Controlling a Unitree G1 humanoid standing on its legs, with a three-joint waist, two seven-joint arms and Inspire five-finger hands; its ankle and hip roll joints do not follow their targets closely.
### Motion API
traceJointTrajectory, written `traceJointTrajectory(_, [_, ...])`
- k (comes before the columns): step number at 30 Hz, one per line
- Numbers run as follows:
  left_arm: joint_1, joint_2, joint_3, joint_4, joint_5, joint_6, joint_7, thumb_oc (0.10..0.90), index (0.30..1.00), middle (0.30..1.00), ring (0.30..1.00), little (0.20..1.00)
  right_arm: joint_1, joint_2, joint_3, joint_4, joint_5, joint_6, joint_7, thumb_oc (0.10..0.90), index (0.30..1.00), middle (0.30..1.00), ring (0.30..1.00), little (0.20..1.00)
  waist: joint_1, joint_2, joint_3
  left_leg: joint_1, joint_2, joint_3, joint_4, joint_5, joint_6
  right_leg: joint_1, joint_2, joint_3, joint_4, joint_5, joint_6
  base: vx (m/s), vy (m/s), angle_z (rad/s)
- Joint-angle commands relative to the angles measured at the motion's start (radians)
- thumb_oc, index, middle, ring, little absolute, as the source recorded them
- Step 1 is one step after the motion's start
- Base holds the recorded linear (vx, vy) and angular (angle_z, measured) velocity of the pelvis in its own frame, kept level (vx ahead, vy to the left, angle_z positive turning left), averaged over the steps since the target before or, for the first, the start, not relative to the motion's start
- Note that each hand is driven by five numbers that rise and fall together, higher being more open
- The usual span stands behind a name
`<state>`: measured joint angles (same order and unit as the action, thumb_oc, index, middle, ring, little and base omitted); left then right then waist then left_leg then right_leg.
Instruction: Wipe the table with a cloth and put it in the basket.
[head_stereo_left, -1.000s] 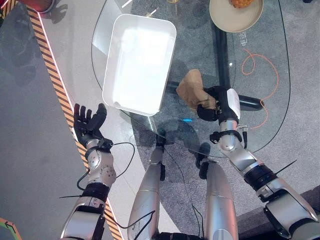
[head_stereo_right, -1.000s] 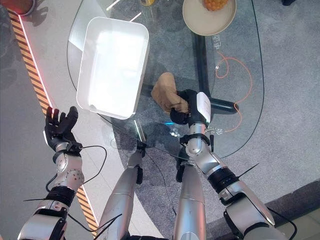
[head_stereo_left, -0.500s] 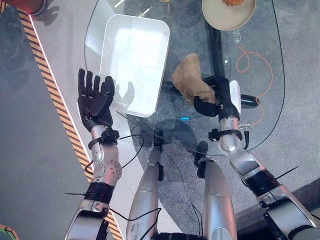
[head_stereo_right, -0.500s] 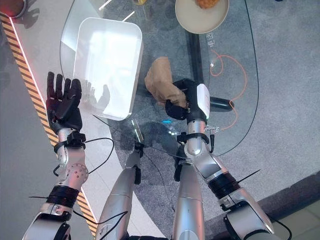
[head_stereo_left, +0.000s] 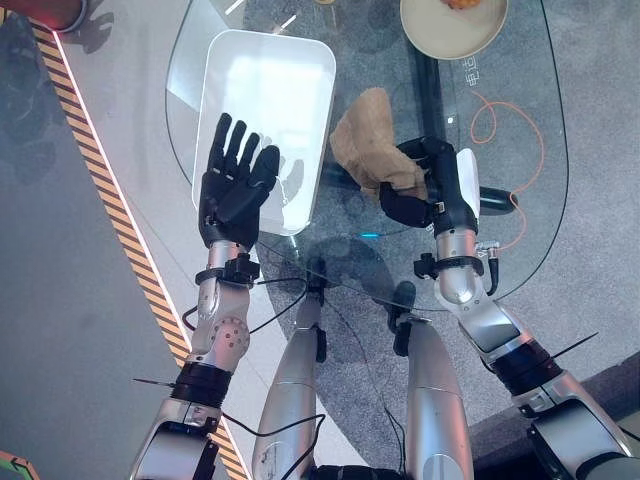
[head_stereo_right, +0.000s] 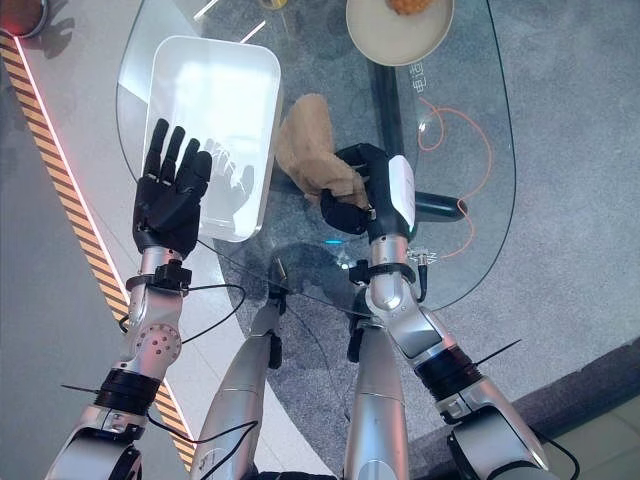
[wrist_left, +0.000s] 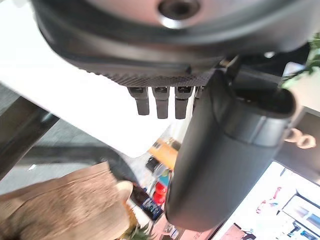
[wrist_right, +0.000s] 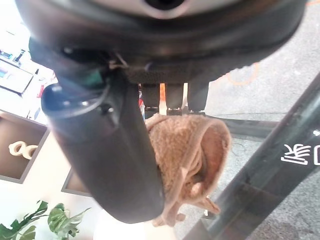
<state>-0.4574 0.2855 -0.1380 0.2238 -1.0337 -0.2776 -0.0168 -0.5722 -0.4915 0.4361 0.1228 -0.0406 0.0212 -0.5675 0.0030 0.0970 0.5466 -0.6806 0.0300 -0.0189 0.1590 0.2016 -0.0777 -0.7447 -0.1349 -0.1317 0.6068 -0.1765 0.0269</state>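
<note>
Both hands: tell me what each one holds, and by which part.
The right hand holds the brown cloth, its fingers curled round one bunched end; the rest hangs loose. The left hand is open and holds nothing.

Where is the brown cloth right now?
The brown cloth is in the right robot hand, lifted above the glass table, just right of the white basket.

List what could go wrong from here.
1. The cloth is bunched in the right hand, with a loose flap hanging toward the basket; it may catch on the rim and land partly outside.
2. The open left hand is raised over the basket's near edge, close to the cloth's likely path; the hands could collide.
3. The basket sits near the glass table's edge; a nudge might push it off.
</note>
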Motion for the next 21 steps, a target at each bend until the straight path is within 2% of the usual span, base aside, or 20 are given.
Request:
traceJointTrajectory(1, [-0.089,0.037,-0.001,-0.113,-0.035,-0.013,-0.085,0.800,0.900,0.900,0.900,0.900,-0.116,0.047,-0.047,-0.232,-0.047,-0.163,-0.005,0.100,0.300,0.300,0.300,0.200,-0.004,-0.040,-0.027,0.042,-0.056,0.074,0.104,-0.162,0.047,0.064,0.061,0.017,-0.242,0.158,0.041,0.00,0.000,0.00])
traceJointTrajectory(10, [-0.137,0.032,-0.049,-0.101,-0.032,0.057,-0.094,0.800,0.900,0.900,0.900,0.900,-0.151,0.049,-0.022,-0.256,-0.028,-0.147,-0.005,0.100,0.300,0.300,0.300,0.200,-0.011,-0.048,-0.027,0.048,-0.053,0.079,0.098,-0.161,0.047,0.071,0.062,0.019,-0.253,0.161,0.043,0.00,0.000,0.00])
traceJointTrajectory(21, [-0.192,0.023,-0.095,-0.088,-0.024,0.107,-0.087,0.800,0.900,0.900,0.900,0.900,-0.186,0.053,0.016,-0.270,-0.005,-0.126,0.000,0.100,0.300,0.300,0.300,0.200,-0.018,-0.051,-0.027,0.054,-0.050,0.084,0.086,-0.157,0.044,0.075,0.065,0.020,-0.261,0.165,0.044,0.00,0.000,0.00])
